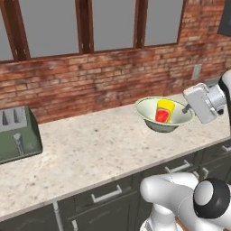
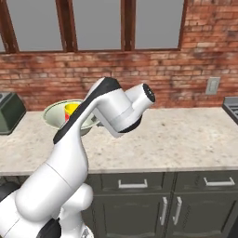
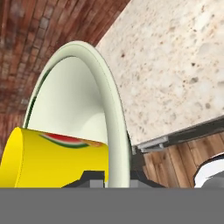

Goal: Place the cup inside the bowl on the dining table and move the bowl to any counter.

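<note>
Bowl [image 1: 153, 120]: above the bench [image 1: 90, 149] before the brick wall [image 1: 90, 81], toward its right, mouth tipped up and nearward.
Cup [image 1: 164, 110]: inside the bowl, long axis leaning, mouth upward.
Jaws: clenched on the bowl's right rim; gripper [image 1: 186, 108] tips visible on either side of rim.
Toaster [image 1: 16, 133]: far left, cut off.

Yellow, red-patched cup [image 1: 165, 111]; pale green bowl [image 1: 151, 117]; beige speckled counter [image 1: 99, 146].
</note>
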You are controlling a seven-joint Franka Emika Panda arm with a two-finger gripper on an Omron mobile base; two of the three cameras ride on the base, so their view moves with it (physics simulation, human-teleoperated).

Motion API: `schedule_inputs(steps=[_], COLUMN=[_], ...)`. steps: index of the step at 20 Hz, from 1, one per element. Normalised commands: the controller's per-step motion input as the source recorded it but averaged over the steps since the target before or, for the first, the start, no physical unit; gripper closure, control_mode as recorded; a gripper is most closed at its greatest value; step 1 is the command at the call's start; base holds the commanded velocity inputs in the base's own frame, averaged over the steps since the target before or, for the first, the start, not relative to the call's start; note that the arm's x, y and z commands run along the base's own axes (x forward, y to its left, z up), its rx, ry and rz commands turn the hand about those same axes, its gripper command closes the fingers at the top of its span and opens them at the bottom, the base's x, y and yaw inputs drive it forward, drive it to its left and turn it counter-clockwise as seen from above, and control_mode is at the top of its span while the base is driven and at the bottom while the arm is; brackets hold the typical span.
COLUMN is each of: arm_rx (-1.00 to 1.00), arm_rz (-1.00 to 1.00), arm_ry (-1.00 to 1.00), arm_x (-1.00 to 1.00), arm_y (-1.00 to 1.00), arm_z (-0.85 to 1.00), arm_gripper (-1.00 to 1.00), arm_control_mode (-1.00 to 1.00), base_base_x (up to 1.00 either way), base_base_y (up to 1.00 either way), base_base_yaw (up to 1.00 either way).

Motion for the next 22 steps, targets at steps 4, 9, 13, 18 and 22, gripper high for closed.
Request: schedule_inputs(steps=[4,9,13,18,22], arm_rx=[0.00,0.00,0.00,0.00,0.00], arm_rz=[0.00,0.00,0.00,0.00,0.00], arm_ry=[0.00,0.00,0.00,0.00,0.00], arm_x=[0.00,0.00,0.00,0.00,0.00], arm_y=[0.00,0.00,0.00,0.00,0.00], arm_z=[0.00,0.00,0.00,0.00,0.00], arm_gripper=[1.00,1.00,1.00,1.00,1.00], arm_control_mode=[1.00,1.00,1.00,1.00,1.00], base_base_x=[0.54,0.32,0.09,0.00,0.00], base_base_y=[0.13,0.15,0.16,0.01,0.00], base_base_yaw=[0.00,0.00,0.00,0.00,0.00])
